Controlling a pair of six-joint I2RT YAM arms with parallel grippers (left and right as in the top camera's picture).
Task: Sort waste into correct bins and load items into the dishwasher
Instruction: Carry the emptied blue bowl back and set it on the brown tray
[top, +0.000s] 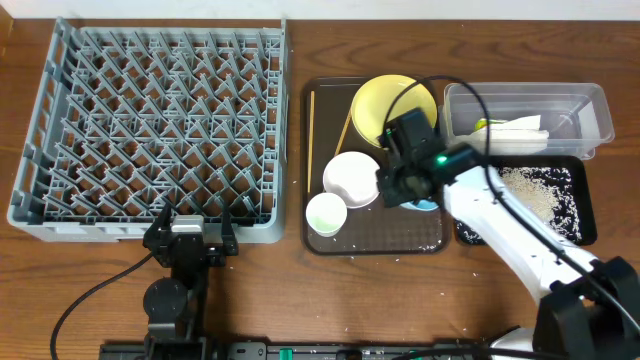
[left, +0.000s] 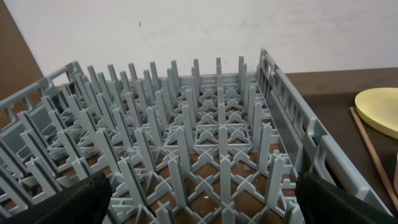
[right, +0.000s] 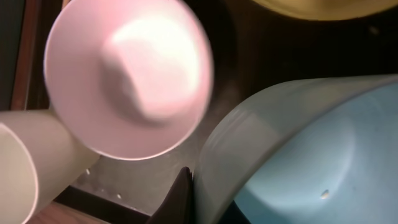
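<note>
My right tool (top: 405, 192) is shut tight. It looks pinched on the rim of the light blue bowl (right: 311, 155), low over the brown tray (top: 400, 240), just beside the white bowl (top: 352, 178). To do this well, I think I should lower the bowl gently and let go. That way the thin rim does not slip and nothing gets bumped. Then it rests on the brown tray. My left tool (top: 190, 222) is wide open and empty, by the rack's near edge.
</note>
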